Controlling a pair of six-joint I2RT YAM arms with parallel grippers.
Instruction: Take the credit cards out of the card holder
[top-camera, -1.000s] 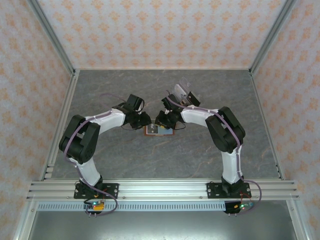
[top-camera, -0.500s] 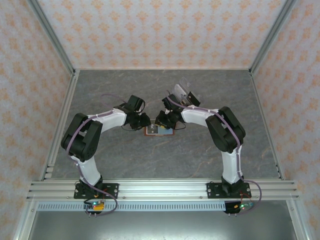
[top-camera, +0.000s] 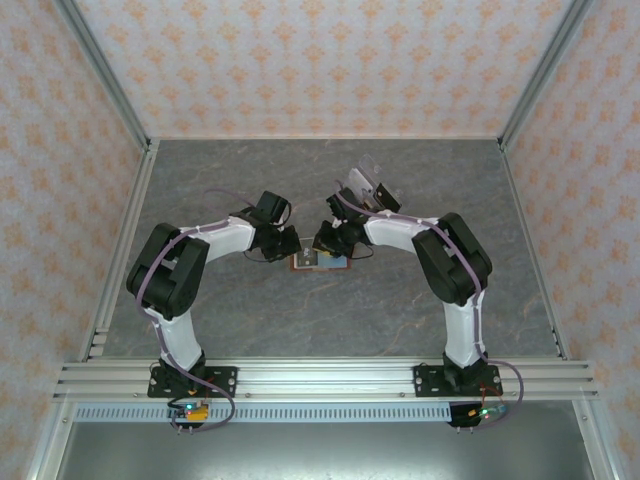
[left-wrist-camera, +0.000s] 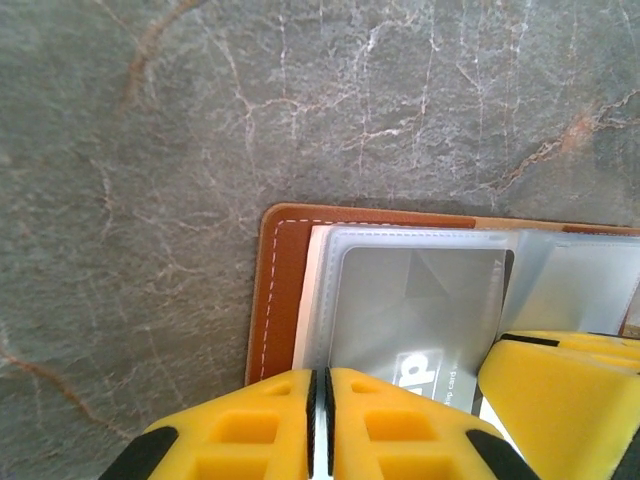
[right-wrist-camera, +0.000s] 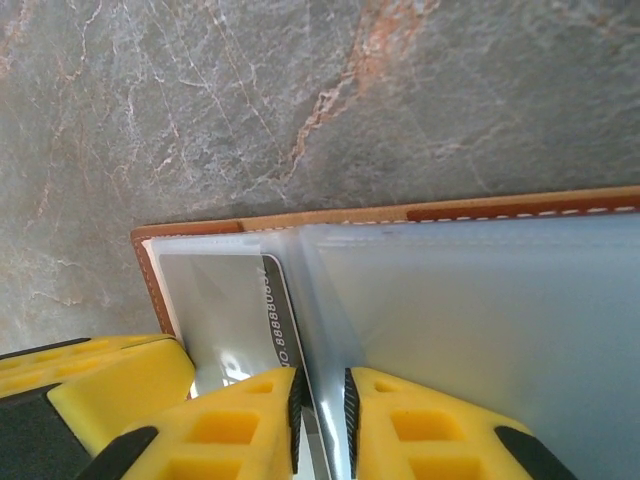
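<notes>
Lying open on the counter (top-camera: 300, 320) between the arms, the card holder (top-camera: 318, 261) had a grey credit card (left-wrist-camera: 420, 300) tucked inside its clear sleeve (right-wrist-camera: 450, 320), so at least that one was not yet out. The left claw (left-wrist-camera: 318, 410) was shut at the holder's left edge. The right claw (right-wrist-camera: 320, 420) straddled the sleeve's edge, and I could not tell whether it gripped.

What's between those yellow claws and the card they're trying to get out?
A clear plastic sleeve. The grey card sits inside it in the open card holder, so plastic covers the card's face. The left claw and right claw are right over the holder; nothing else visible lies in between.
</notes>
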